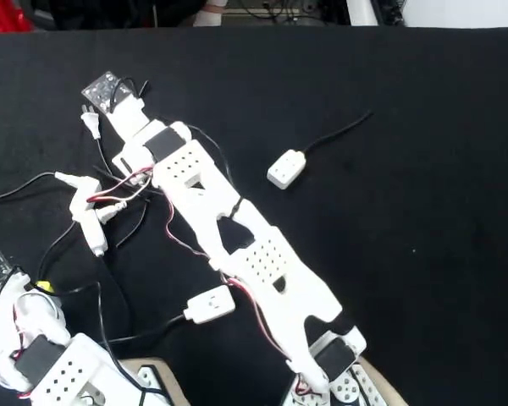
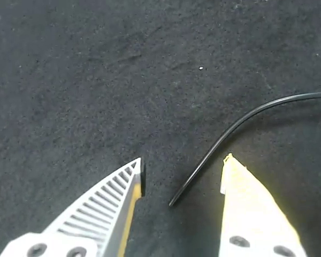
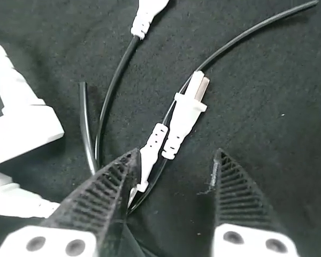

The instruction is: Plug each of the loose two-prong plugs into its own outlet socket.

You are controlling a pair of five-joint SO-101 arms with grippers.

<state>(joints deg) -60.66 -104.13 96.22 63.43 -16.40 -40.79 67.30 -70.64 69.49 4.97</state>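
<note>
Cloth, black and matte, spreads under both arms and all the cords. Right gripper hangs over a white two-prong plug, its black ribbed fingers spread apart on either side and grasping nothing. The plug lies flat on the cloth with its prongs pointing away from the wrist, beside a second white two-prong plug seen edge-on and a thin black cord. In the high view that plug is hidden under the right gripper; a third plug sits toward the cloth's far left part, just beside the tip of the white right arm, which stretches diagonally across it. One white rectangular outlet socket lies well apart toward the middle, its black lead trailing away. A second white outlet socket lies nearer the arms' bases, just beside the right arm. Whether anything sits in either socket's slots is too small to tell. A white elongated connector block lies among tangled black cords between the two arms. Left gripper hovers low over the cloth, its pale fingers released and wide, with a black wire end lying between them, untouched.
</note>
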